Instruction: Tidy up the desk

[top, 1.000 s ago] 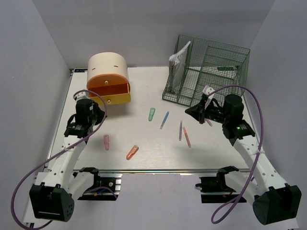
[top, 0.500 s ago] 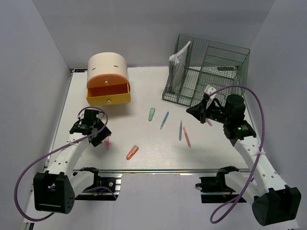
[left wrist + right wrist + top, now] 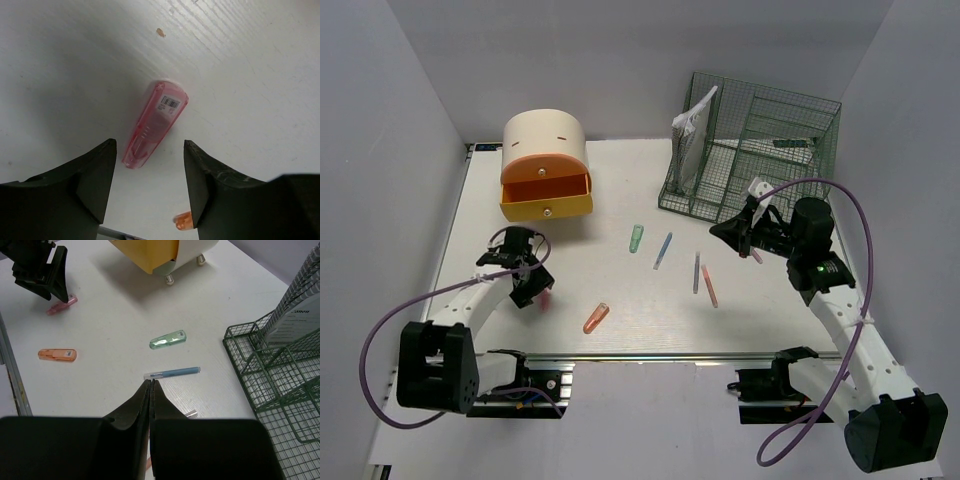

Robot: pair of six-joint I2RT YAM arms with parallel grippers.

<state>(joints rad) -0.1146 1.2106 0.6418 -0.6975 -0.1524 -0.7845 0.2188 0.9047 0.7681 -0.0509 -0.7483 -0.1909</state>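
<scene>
1. now the left tool (image 3: 149,150) has come down from beside the drawer box (image 3: 545,150) to the near left part of the worktop (image 3: 640,300). its two fingers have popped apart and hold nothing.
2. the pink case (image 3: 155,122) lies flat on the worktop right between those fingers, so i think it gets picked up next.
3. a little white sticker (image 3: 170,102) with black bar lines is on the pink case. its tiny print is too small to read.
4. a bit further off, the orange case (image 3: 596,318), the green case (image 3: 637,237) and the blue pen (image 3: 663,250) lie loose, so lots is left to tidy.
5. the right tool (image 3: 151,382) is squeezed tight on nothing and hangs over the right side.
6. at the back, the drawer box has its drawer open, and the paper (image 3: 295,325) in the green wire rack (image 3: 760,150) says "canon".
</scene>
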